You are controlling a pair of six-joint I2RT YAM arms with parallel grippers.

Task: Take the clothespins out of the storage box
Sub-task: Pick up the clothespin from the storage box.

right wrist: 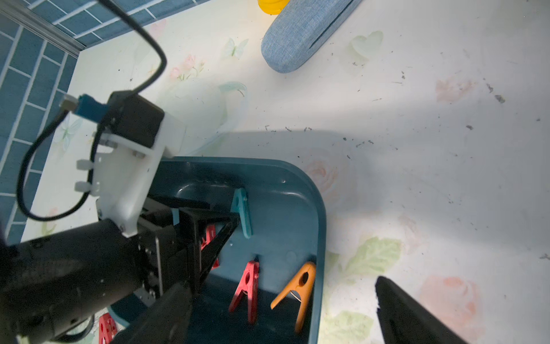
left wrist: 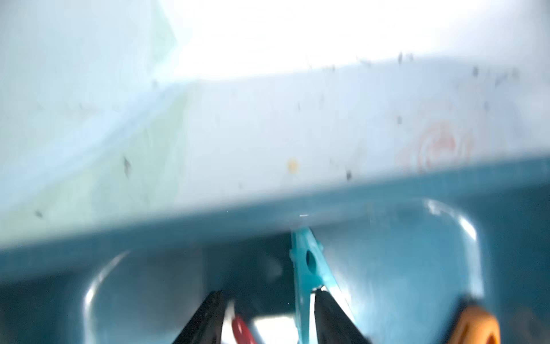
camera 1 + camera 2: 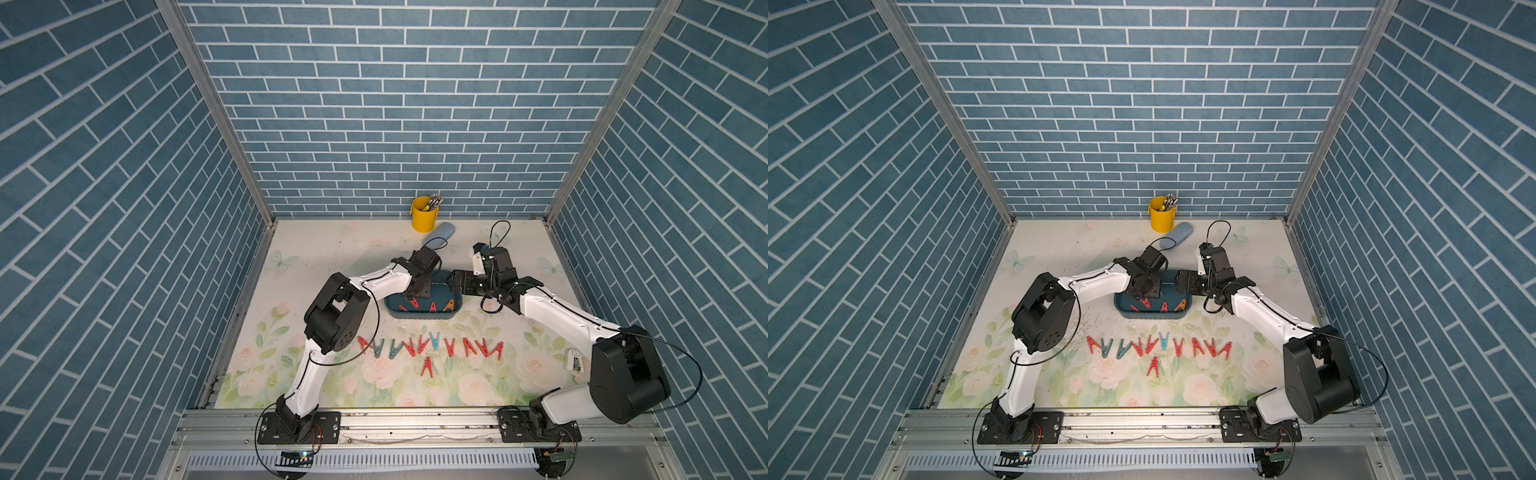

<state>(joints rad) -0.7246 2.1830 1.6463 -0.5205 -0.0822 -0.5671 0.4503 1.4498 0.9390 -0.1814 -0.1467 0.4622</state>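
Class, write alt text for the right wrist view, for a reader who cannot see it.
The left gripper reaches into the dark teal storage box, its fingertips at a light teal clothespin standing on edge. A red clothespin and an orange clothespin lie in the box; a light blue case lies on the table beyond.

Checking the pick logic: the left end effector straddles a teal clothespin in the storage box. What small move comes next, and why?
Probably open the left end effector wider, then close it on the teal clothespin. It stands between the fingers in the storage box, near one and apart from the other, so it seems not yet pinched; lifting now would likely leave it behind.
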